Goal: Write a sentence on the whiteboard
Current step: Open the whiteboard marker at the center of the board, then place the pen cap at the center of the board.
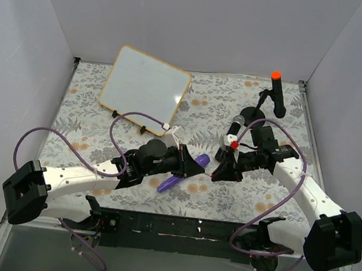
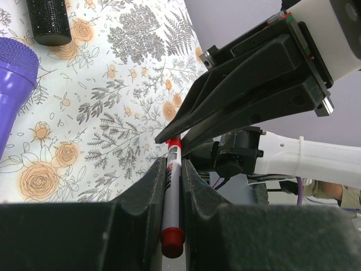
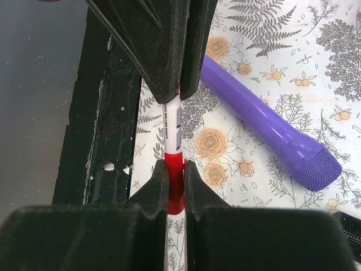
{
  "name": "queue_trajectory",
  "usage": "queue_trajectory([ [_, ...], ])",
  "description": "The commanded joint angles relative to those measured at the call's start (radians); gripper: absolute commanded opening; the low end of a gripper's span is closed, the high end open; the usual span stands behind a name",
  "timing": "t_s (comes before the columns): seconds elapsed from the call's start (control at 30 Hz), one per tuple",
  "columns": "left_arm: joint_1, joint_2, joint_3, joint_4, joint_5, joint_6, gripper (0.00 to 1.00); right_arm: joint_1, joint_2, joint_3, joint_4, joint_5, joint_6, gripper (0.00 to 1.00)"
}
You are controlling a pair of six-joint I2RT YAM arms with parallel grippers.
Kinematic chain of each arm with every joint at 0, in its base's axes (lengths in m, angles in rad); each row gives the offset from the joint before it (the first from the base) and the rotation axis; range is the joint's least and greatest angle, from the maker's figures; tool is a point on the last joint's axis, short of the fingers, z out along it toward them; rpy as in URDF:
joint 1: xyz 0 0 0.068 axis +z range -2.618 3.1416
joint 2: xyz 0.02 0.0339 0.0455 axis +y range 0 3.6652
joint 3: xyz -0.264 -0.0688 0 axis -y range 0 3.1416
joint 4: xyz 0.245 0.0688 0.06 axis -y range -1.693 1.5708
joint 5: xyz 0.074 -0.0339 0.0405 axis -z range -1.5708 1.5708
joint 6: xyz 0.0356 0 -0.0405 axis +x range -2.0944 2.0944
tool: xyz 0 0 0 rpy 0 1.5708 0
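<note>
The whiteboard (image 1: 145, 90) lies at the back left of the table, tilted; its face is blank and no red sentence shows on it. My left gripper (image 1: 201, 168) and right gripper (image 1: 216, 174) meet tip to tip at mid-table, above the cloth. In the left wrist view my left gripper (image 2: 172, 165) is shut on the white body of a red marker (image 2: 171, 195). In the right wrist view my right gripper (image 3: 175, 167) is shut on the marker's red cap (image 3: 176, 183), and the white barrel (image 3: 172, 127) runs up into the left fingers (image 3: 161, 45).
A purple microphone (image 1: 181, 174) lies just under the left gripper and shows in the right wrist view (image 3: 265, 121). A black microphone (image 1: 236, 125) and a stand with an orange-tipped one (image 1: 276, 93) are at the back right. A black rail (image 1: 176, 227) runs along the near edge.
</note>
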Motion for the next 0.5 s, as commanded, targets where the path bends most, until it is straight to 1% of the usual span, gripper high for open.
queue_trajectory([
  [0.0, 0.009, -0.081, -0.059, 0.089, -0.019, 0.056, 0.0, 0.004, 0.003, 0.034, -0.103, -0.042, -0.092, 0.01],
  [0.2, 0.044, -0.188, -0.151, 0.163, -0.006, 0.087, 0.0, 0.006, -0.002, 0.028, -0.115, -0.03, -0.111, 0.01],
  [0.37, 0.096, -0.257, -0.189, 0.16, 0.03, 0.084, 0.0, 0.006, -0.006, 0.026, -0.116, -0.022, -0.121, 0.01],
  [0.47, 0.114, -0.288, -0.211, 0.166, 0.025, 0.078, 0.0, 0.006, -0.008, 0.022, -0.116, -0.02, -0.121, 0.01],
])
